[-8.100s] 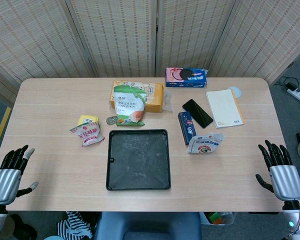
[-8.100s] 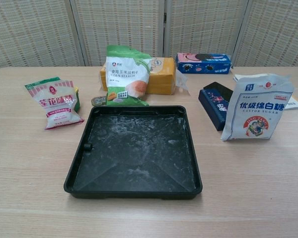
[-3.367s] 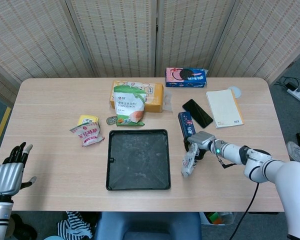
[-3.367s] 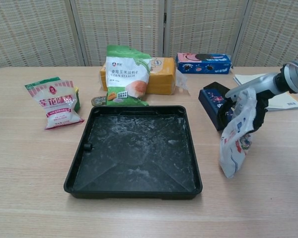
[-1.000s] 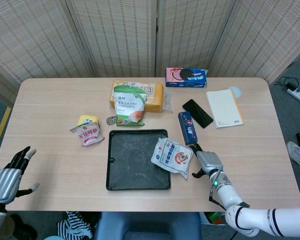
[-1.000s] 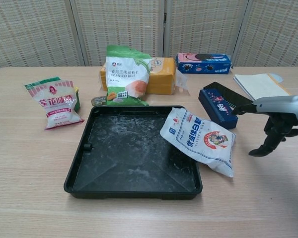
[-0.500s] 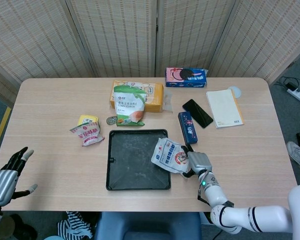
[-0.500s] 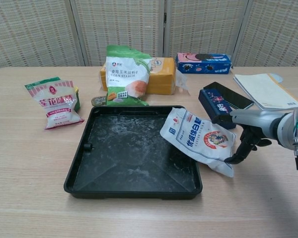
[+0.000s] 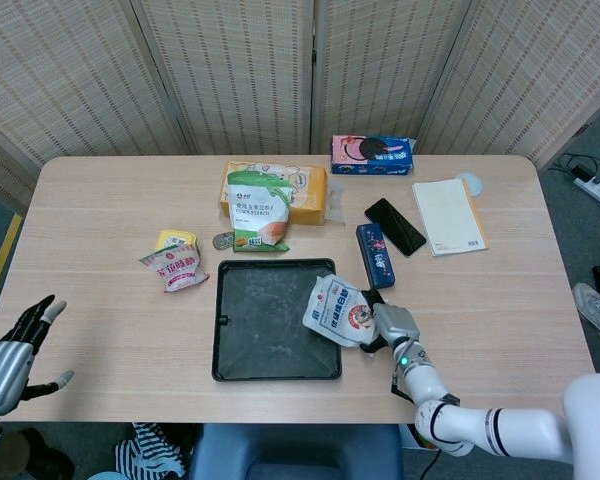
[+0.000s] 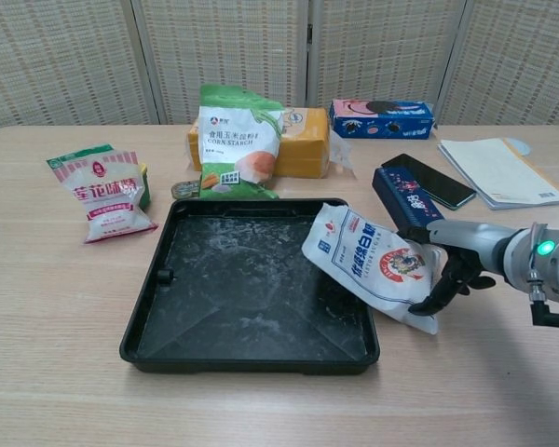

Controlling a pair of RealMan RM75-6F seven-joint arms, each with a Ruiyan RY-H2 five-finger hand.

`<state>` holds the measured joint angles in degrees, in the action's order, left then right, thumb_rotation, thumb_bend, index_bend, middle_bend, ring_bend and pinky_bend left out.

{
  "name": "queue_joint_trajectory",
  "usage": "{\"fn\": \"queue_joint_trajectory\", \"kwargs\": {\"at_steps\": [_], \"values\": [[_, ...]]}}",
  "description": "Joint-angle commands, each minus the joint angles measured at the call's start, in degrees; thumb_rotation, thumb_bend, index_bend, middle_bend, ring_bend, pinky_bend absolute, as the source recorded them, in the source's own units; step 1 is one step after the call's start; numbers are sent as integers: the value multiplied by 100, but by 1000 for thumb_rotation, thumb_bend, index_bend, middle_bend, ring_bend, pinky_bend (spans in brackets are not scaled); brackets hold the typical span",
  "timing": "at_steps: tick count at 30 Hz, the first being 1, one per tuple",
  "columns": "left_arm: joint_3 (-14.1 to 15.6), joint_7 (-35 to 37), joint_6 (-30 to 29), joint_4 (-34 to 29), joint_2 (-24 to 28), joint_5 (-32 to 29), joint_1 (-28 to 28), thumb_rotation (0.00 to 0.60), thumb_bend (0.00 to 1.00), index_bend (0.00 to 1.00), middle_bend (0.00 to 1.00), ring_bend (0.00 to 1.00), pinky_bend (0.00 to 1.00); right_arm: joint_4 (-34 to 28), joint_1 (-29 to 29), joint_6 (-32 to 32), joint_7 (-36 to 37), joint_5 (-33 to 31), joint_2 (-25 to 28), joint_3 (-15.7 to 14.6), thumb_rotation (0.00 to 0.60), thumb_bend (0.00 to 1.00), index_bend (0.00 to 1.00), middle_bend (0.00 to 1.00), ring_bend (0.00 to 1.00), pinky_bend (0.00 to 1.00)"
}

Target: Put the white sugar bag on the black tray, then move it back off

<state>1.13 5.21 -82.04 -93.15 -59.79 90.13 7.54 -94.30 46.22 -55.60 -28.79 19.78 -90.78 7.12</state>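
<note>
The white sugar bag [image 9: 340, 312] [image 10: 373, 261] lies tilted across the right rim of the black tray [image 9: 265, 335] [image 10: 233, 289], partly in the tray and partly over the table. My right hand [image 9: 390, 325] [image 10: 452, 270] is at the bag's right end, its dark fingers curled onto that edge but not yet gripping it. My left hand [image 9: 5, 365] hangs off the table's front left corner with fingers spread and nothing in it; only the head view shows it.
Behind the tray stand a green cornstarch bag [image 9: 258, 210] [image 10: 238, 140] and a yellow box [image 9: 305, 190]. A small pink-and-white packet [image 9: 177, 265] lies left. A dark blue box [image 9: 376, 253] [image 10: 405, 200], phone [image 9: 395, 226], notebook [image 9: 448, 215] and cookie box [image 9: 372, 154] sit right and behind.
The right hand set the bag on the tray's right rim and drew back. It has now come in again to the bag's right end but not yet closed its fingers on it, and the bag shifted slightly.
</note>
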Motion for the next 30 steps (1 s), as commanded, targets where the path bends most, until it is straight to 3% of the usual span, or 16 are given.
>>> {"fn": "queue_joint_trajectory", "kwargs": {"at_steps": [1,4,8,10,14,24,30], "values": [[-7,13,-3,2,7,-2,1,600,216,44,8,93,382,184,24,66,65,40,-160,38,600,280,0,0,787,918],[-5,24,-5,-1,12,13,3,600,216,46,10,96,383,308,-26,50,200,247,-288,67,600,280,0,8,802,928],[-1,24,18,4,13,10,10,600,216,46,10,100,386,497,-156,-134,433,719,-456,105,600,280,9,199,827,945],[-8,25,22,4,15,-5,11,600,216,46,10,102,387,565,-226,-286,492,924,-526,102,600,281,127,327,840,966],[-24,22,35,-20,27,-56,8,600,217,45,11,107,388,646,-325,-455,531,1121,-591,121,600,315,371,491,871,1000],[-53,-15,95,-21,25,-130,26,600,219,44,11,114,390,872,-468,-254,642,1424,-506,164,600,436,578,645,878,1000],[-84,-94,139,-9,-7,-211,41,600,219,43,10,114,390,649,-347,446,791,1864,131,257,600,448,650,691,884,1000]]}}
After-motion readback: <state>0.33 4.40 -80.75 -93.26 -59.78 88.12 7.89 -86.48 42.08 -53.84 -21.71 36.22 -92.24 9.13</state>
